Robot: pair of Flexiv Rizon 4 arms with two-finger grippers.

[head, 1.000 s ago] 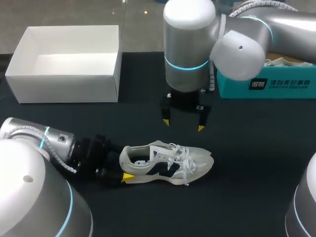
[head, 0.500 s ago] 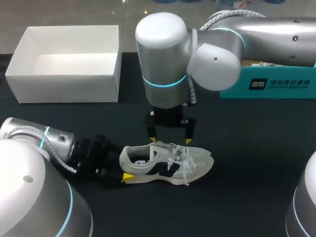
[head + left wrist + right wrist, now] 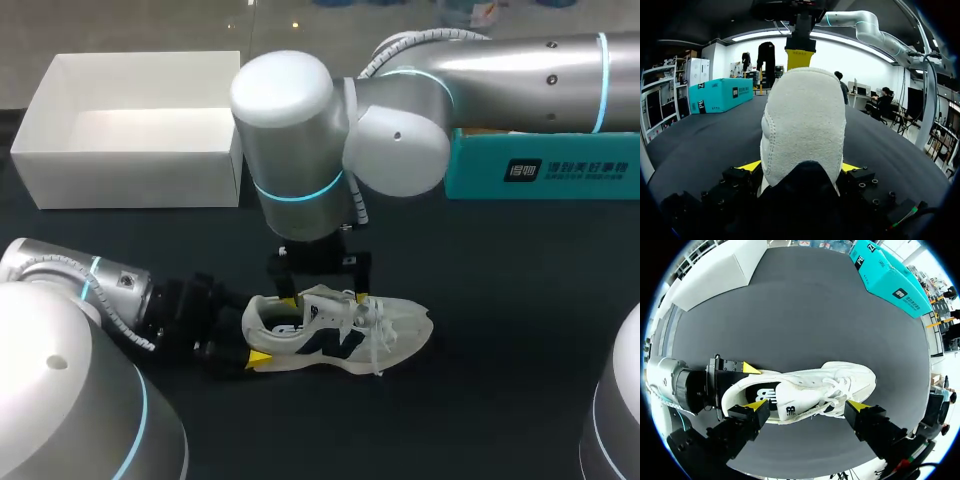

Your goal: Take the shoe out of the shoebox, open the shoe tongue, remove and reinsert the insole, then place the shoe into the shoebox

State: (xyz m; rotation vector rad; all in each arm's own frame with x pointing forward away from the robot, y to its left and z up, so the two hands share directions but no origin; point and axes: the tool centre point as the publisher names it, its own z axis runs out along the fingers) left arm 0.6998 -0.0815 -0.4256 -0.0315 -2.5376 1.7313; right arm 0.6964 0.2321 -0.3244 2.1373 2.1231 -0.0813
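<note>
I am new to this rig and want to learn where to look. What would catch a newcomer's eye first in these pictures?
First comes the white shoe in the middle of the dark table, its heel clamped by the left gripper. Next is the right gripper, open and right above the shoe. The white shoebox stands open at the far left.

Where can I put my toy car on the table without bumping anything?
Bare table lies right of the shoe, below the teal box, and between the white shoebox and the left arm. The shoe is crowded: the left gripper clamps its heel, the right gripper hangs open over it.
</note>
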